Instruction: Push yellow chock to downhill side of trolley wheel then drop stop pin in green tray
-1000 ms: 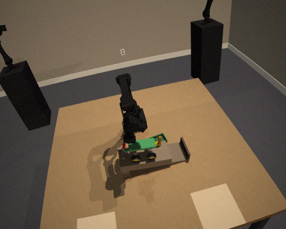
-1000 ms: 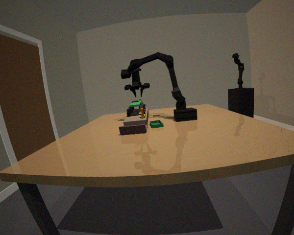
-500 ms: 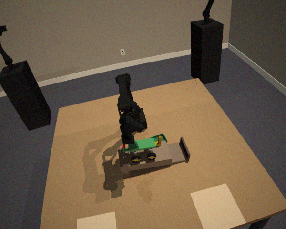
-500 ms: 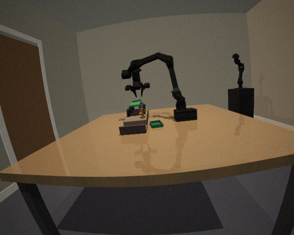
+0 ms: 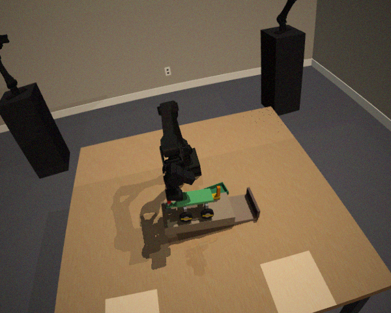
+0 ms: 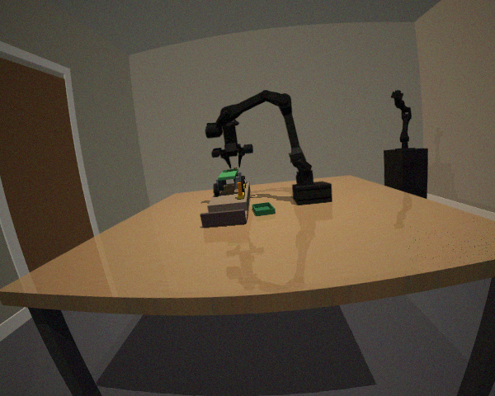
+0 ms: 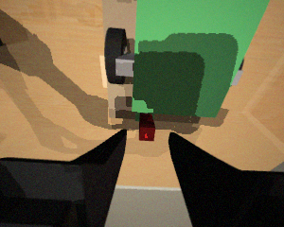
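The green-topped trolley (image 5: 197,197) (image 6: 228,175) (image 7: 185,19) stands on the sloping ramp (image 5: 224,212) (image 6: 226,203). The red-headed stop pin (image 5: 169,203) (image 7: 147,129) is at its uphill end. The chock (image 5: 218,192) (image 6: 239,189), yellow with an orange handle, stands upright on the ramp at the trolley's downhill end, on the robot base's side; whether it touches a wheel cannot be told. My gripper (image 6: 234,167) (image 7: 148,135) is partly open and points down above the pin, whose head appears between the fingertips in the wrist view. In the top view the fingertips are hidden.
The green tray (image 5: 223,187) (image 6: 263,209) sits on the table beside the ramp, on the robot base's side, partly hidden behind the trolley in the top view. A dark end wall (image 5: 252,203) (image 6: 224,218) stands across the ramp's low end. The robot base (image 6: 312,192) is beyond the tray.
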Motion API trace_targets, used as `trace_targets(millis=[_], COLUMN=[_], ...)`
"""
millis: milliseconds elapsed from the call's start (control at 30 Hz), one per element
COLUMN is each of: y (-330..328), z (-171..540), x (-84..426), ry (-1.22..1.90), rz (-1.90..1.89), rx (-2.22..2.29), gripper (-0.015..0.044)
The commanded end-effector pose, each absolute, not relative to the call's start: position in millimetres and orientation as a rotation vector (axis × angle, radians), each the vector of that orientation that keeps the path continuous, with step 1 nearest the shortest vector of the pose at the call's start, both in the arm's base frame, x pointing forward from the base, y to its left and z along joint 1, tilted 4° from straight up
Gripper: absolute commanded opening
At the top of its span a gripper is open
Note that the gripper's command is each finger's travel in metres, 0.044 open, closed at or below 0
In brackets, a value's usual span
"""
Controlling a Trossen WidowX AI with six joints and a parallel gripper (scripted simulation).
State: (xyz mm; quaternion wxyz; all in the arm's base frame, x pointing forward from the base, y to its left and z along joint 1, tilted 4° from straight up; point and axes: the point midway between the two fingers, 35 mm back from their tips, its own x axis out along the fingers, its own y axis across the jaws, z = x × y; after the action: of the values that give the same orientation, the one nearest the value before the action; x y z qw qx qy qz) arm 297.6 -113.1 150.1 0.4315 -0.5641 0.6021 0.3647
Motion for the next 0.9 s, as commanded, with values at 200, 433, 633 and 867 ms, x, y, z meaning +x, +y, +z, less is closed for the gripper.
trace_targets(millis=[200,433,633,867], y=[-117,-121,-124,-128], z=[140,131,123,114], x=[298,298,298,297], ry=[1.506,1.506,1.506,1.506], rz=[0.912,0.911,0.911,0.911], rx=[-1.411,-1.411,-1.411,-1.411], gripper=[0.0190,0.0190,0.0190,0.0190])
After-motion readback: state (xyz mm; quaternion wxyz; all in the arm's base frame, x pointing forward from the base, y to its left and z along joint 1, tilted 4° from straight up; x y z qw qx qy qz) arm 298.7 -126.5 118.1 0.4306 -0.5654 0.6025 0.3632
